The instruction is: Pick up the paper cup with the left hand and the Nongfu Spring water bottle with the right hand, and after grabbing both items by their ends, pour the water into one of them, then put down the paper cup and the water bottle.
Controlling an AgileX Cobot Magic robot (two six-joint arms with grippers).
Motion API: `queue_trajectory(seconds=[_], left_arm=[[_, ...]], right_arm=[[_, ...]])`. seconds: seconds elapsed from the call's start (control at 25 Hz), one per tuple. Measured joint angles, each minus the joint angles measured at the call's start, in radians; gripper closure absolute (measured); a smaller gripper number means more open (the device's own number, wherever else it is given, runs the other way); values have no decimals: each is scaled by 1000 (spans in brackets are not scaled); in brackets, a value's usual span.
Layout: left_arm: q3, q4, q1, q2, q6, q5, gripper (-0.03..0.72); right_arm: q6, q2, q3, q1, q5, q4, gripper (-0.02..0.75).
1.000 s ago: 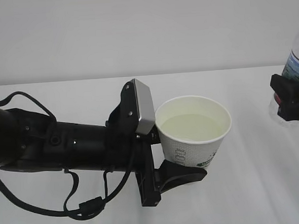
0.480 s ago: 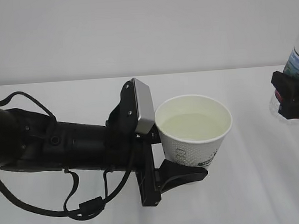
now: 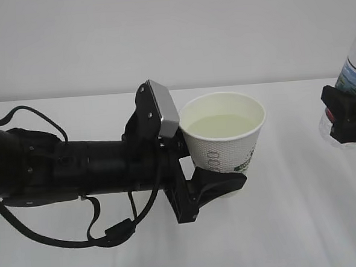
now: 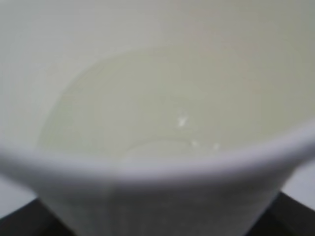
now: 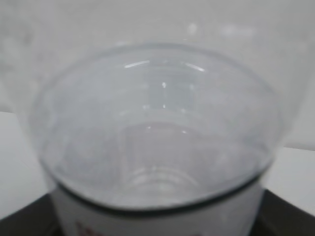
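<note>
Left gripper point(image 3: 220, 180) clamped on lower wall of paper cup point(image 3: 224, 141); cup upright, rim level, water point(image 3: 221, 125) well up inside. Judged step: lifting. Best raised straight, no tilt. Further off, right of cup: right gripper point(image 3: 346, 122) gripping Nongfu Spring water bottle point(image 3: 354, 77) around its label, well apart from cup. Nothing else nearby; path up looks unobstructed.
</note>
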Motion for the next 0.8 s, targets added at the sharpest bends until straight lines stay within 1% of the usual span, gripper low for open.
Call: queue_trajectory(seconds=[0.12, 0.6, 0.8], left_arm=[[0, -70, 0, 0, 31, 6, 154], [2, -345, 0, 0, 221, 52, 154], [2, -446, 0, 0, 270, 71, 167]], right_arm=[[0, 0, 0, 0, -2, 0, 272], [0, 0, 0, 0, -2, -5, 272], [2, 0, 0, 0, -2, -5, 272]])
